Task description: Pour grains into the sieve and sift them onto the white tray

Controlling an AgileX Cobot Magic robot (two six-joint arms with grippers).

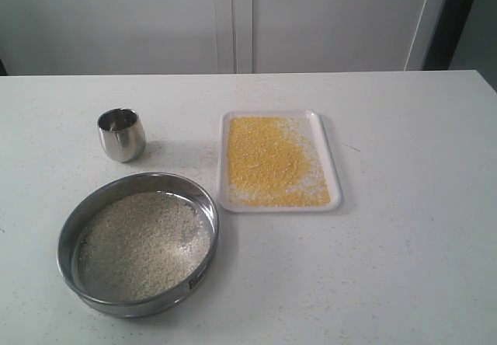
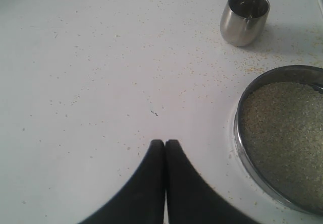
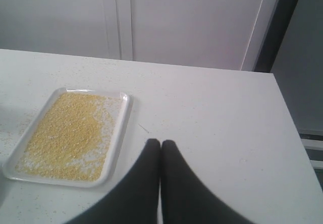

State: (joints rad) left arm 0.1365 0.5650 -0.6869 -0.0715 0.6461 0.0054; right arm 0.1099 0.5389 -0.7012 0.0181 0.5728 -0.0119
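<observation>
Caller: Grippers, what are they doing?

Me: Both are pinched fully shut with nothing between them. My left gripper (image 2: 165, 144) is held high, well away from the sieve (image 2: 238, 133). My right gripper (image 3: 160, 144) is held high, well back from the tray (image 3: 117, 138).

Caller: Where are the grains?

Me: Fine yellow grains (image 1: 272, 162) cover most of the tray, thinner toward one long side. Coarser pale grains (image 1: 144, 244) fill the sieve floor. The sieve sits on the table, close beside the tray's near corner. A small steel cup (image 1: 121, 135) stands upright behind the sieve. It looks empty. By how things lie, I judge the sifting done.

Caller: What could spoil it?

Me: Mostly a careless move by me. The left gripper is high up and well away from the sieve wall, but a low swing could knock it against the tray. That would jolt pale grains over the rim into the yellow ones. The tray's rim is low, so a bump from the right gripper could slide grains off. Stray grains (image 2: 252, 62) dot the table, and I expect they'd let either piece skid easily.
</observation>
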